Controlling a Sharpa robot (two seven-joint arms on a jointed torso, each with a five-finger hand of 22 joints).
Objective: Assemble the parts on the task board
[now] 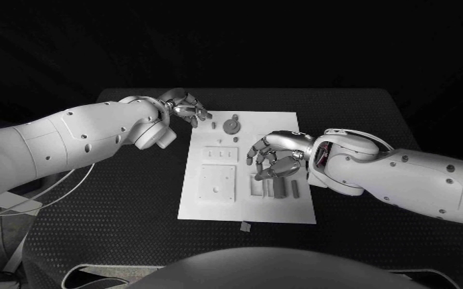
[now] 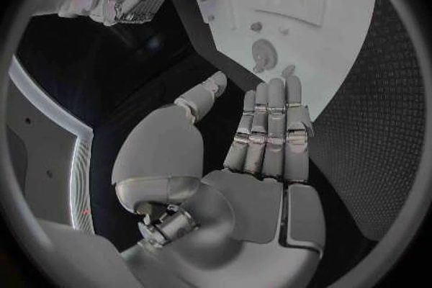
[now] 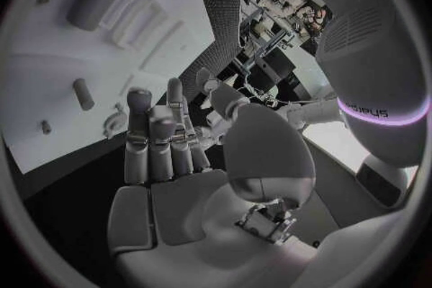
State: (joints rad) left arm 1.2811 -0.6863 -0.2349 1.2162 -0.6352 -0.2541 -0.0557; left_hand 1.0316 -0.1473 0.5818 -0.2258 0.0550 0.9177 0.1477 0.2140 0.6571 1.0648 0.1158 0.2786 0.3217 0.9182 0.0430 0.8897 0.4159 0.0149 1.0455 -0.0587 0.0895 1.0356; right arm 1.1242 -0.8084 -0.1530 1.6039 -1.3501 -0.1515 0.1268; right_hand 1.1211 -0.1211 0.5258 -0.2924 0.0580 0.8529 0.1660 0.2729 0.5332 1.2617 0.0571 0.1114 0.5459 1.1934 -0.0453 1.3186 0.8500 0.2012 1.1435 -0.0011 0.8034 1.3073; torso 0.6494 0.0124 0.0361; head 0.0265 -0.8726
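Black surface holds a white board [image 1: 290, 212] mid-frame; left hand [image 1: 185, 108] hovers at its upper-left corner, right hand [image 1: 278, 152] over its right side, both with fingers spread, empty.

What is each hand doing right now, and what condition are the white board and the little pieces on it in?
left hand: open, holds nothing, at the board's far left corner.
right hand: open, fingers bent, holds nothing, over the board's right side.
task board: flat on the table.
round part: lies on the board, untouched.
dark bar part: lies on the board, untouched.
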